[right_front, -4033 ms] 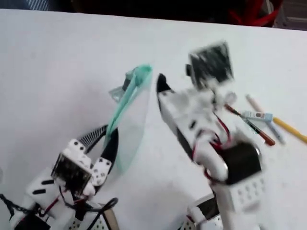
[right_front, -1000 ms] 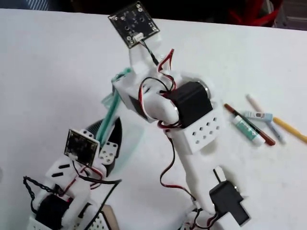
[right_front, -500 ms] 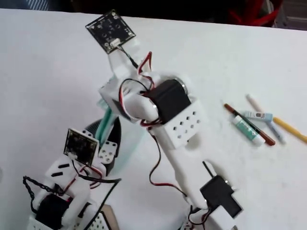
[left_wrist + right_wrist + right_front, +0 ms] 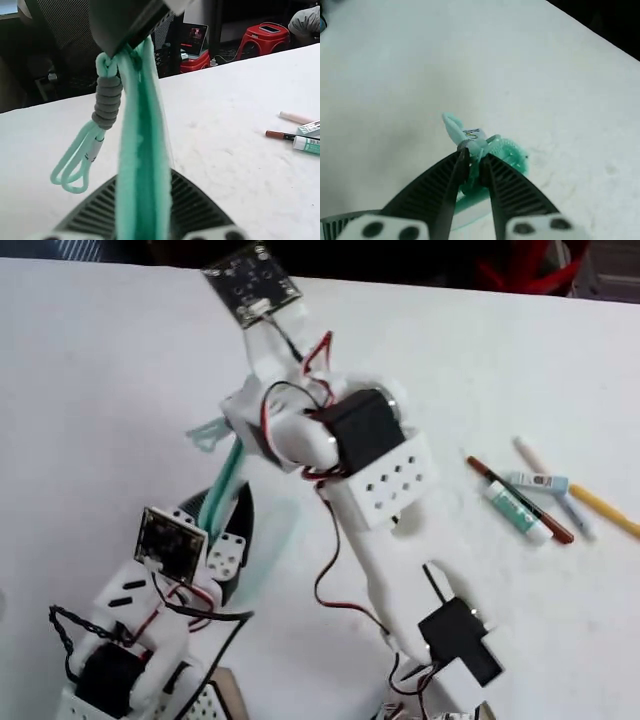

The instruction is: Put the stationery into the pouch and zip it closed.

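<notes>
The matte white table (image 4: 100,360) is carrying the pouch (image 4: 222,480), its fuzzy mint edge standing upright, while red stools (image 4: 267,35) are sitting behind. The left gripper (image 4: 228,528) is clenching that edge and the right gripper (image 4: 472,157) is pinching the corded zipper pull (image 4: 469,135). Slim pens (image 4: 530,502) are lying close together.

We've got open table (image 4: 90,370) upper left; the right arm (image 4: 385,490) sprawls mid-frame between the pouch (image 4: 222,485) and the pens (image 4: 540,502)
</notes>
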Controlling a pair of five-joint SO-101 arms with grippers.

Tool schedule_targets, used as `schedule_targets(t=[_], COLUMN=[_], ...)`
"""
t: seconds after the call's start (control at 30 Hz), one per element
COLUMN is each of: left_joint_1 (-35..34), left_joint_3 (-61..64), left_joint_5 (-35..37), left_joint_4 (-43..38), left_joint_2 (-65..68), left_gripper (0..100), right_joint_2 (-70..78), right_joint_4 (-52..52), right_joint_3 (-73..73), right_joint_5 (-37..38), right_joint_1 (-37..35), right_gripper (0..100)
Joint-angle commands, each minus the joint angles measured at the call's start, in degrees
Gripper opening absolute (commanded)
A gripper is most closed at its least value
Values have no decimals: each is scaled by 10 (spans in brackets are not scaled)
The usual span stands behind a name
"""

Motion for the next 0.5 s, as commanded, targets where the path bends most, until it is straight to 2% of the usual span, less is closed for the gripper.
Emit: schedule_targets(t=[0.0, 0.07, 0.17, 0.33, 0.47], left_joint_1=[-31, -52, -81, -86, -80], left_joint_3=[-1, -1, 7, 12, 12], left_joint_5=[0, 29, 126, 69, 61], left_joint_4=[-5, -3, 4, 3, 1], left_joint_2=[7, 7, 7, 7, 7], left_gripper=[81, 173, 285, 260, 198], right_joint_2=[-26, -32, -43, -66, -77], right_joint_4=[15, 22, 32, 41, 48], right_joint_3=[-4, -4, -4, -4, -4], right_joint_5=[2, 2, 1, 1, 0], right_joint_1=[44, 58, 70, 72, 65], right_gripper=[22, 22, 22, 22, 22])
